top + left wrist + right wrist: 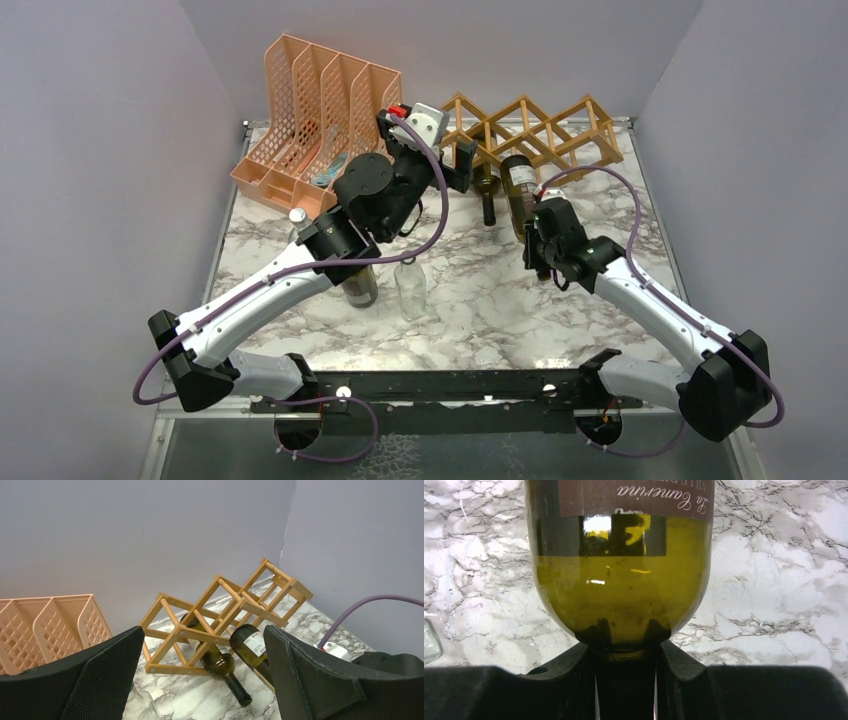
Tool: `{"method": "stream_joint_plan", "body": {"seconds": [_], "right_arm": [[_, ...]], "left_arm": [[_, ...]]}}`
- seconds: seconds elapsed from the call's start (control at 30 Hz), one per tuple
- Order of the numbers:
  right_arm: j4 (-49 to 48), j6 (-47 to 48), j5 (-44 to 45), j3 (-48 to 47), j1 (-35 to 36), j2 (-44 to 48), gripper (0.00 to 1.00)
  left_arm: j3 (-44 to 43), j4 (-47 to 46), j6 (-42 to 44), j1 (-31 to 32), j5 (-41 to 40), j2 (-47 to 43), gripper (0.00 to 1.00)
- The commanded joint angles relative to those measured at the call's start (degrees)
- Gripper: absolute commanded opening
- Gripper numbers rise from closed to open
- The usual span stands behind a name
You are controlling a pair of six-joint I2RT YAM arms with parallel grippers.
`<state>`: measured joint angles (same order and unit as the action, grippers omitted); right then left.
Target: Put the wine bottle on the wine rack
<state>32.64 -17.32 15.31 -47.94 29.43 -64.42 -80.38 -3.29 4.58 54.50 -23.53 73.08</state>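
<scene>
Hidden by the right hand (625, 656): most of the neck of the wine bottle (624, 595). Clamped shut on that neck, fingers (569, 667) tight on either side. Label cut off by the top of the right wrist view, only part of the script readable. Also cut off, at that view's left edge: a sliver of clear glass (429, 641).

Wine bottle position: held tilted above the counter (480, 300), base toward the wine rack (545, 122), neck toward the near edge. Base end up against the rack's lower front slats; cannot tell how far into a cell. Just beside it on the left, a second dark bottle (487, 190), body inside a lower cell, neck poking out.

Left hand (458, 165) spread wide, holding nothing, up off the counter near the rack's left end. Seen between its fingers (100, 680): rack, the held bottle and the second one.

Mostly hidden under the left arm: another dark bottle (360, 287), standing. Next to it a clear glass bottle (410, 290), upright. Small silver-topped thing (297, 215) by the arm, too small to name. Peach mesh file organizer (310, 110) back left, something bluish in one slot, hard to make out.

White marble-look counter, grey veins, metal trim at the edges. Plain pale lavender-grey walls on three sides. Black rail (450, 385) along the near edge under both arm bases.
</scene>
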Motion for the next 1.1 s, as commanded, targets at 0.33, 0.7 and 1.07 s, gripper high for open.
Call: {"method": "stream_joint_plan", "body": {"seconds": [0.33,0.7,1.07], "right_arm": [[-10.1,-0.5,2.7,-5.7,-2.3,-6.3,0.01],[-8.3,-1.4,3.5,-7.5,-2.8,-4.7,0.01],[-7.6,-0.2,4.1,-9.6,-4.1,-7.3,0.01]], "left_arm": [[0.2,0.2,-2.0,0.2,2.0,-2.0,0.96],[0.5,0.7,-2.1,0.2,1.9,-2.1,0.96],[0.6,0.3,-1.9,0.2,2.0,-2.0,0.96]]}}
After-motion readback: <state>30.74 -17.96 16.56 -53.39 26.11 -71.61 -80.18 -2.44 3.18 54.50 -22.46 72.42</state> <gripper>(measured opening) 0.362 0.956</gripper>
